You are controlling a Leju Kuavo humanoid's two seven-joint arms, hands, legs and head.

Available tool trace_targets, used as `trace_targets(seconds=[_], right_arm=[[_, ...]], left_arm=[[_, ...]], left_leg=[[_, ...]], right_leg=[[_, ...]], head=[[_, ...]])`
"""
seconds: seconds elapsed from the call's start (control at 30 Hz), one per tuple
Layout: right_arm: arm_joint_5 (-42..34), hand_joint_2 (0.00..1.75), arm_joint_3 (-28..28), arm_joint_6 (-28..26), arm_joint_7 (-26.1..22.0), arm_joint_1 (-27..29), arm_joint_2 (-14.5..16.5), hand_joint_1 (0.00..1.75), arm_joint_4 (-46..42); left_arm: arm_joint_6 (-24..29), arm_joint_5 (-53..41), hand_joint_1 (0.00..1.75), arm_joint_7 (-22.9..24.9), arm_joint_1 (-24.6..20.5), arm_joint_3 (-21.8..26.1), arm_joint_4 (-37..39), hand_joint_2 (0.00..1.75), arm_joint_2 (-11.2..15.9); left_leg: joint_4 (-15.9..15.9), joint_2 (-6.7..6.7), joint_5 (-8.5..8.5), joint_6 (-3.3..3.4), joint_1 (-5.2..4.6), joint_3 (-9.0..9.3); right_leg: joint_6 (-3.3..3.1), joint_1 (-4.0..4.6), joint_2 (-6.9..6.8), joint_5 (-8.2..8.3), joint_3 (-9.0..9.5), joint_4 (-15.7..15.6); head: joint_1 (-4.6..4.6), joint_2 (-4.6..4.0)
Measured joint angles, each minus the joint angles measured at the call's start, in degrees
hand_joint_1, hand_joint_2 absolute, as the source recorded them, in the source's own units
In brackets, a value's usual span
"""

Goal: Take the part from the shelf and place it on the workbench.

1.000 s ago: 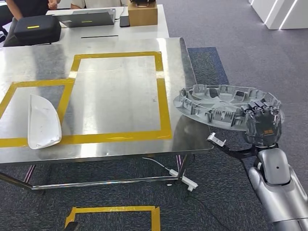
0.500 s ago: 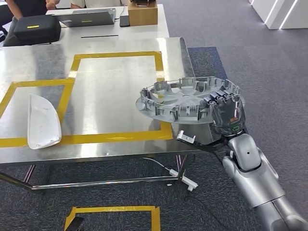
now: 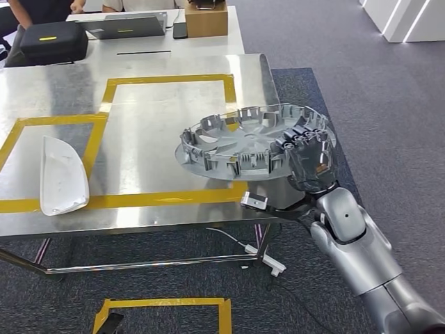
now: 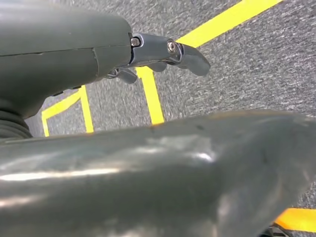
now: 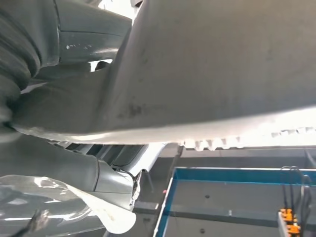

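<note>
Item: wheel cover [image 3: 247, 142], grey, round, held roughly flat. Location: above the counter [image 3: 157, 139] near corner, over the yellow-taped square [image 3: 233, 132]. Holder: right hand [image 3: 309, 161], fingers clamped on its rim. Left hand [image 4: 164, 52]: hanging by the floor, grip indeterminate.

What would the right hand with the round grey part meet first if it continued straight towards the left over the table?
Probably the white part. The right hand holds the wheel cover above the workbench; its path crosses bare metal and yellow tape. The white part lies further left and lower, though depth is unclear.
</note>
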Motion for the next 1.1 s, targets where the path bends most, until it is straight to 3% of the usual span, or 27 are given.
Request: trace_targets(seconds=[0.43, 1.1], right_arm=[[-9.0, 1.75, 3.2, 3.6, -1.3, -1.3, 1.2, 1.75, 0.0], [-13.4, 1.75, 4.0, 3.7, -4.5, -1.3, 3.9, 1.75, 0.1]], left_arm=[[1.6, -1.9, 0.0, 0.4, 0.0, -3.4, -0.2, 0.0, 0.0], [3.0, -2.6, 0.0, 1.0, 0.9, -7.2, -1.9, 0.0, 0.0]], left_leg=[[0.0, 0.0, 0.0, 0.0, 0.01, -0.01], [0.0, 0.0, 0.0, 0.0, 0.01, -0.02]], right_leg=[[0.0, 0.01, -0.01, 0.0, 0.0, 0.0], [0.0, 0.02, 0.0, 0.0, -0.02, 0.0]], head=[[0.01, 0.0], [0.0, 0.0]])
